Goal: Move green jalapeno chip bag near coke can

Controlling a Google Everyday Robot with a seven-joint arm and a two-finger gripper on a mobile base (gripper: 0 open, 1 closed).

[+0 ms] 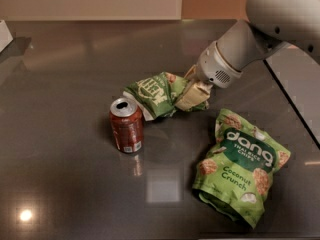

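Observation:
The green jalapeno chip bag (159, 94) is small, crumpled and green with white lettering; it lies in the middle of the dark table, its left end next to the coke can. The coke can (126, 125) is red with a silver opened top and stands upright just left of and in front of the bag. My gripper (192, 95) comes in from the upper right and is opening at the right end of the chip bag, its pale fingers (189, 98) at the foil. I cannot tell whether the bag touches the can.
A larger bright green "dang Coconut Crunch" bag (239, 165) lies at the front right. The dark glossy table (70, 64) has a seam and edge on the right (295, 109). A white object (4, 34) sits at the far left edge.

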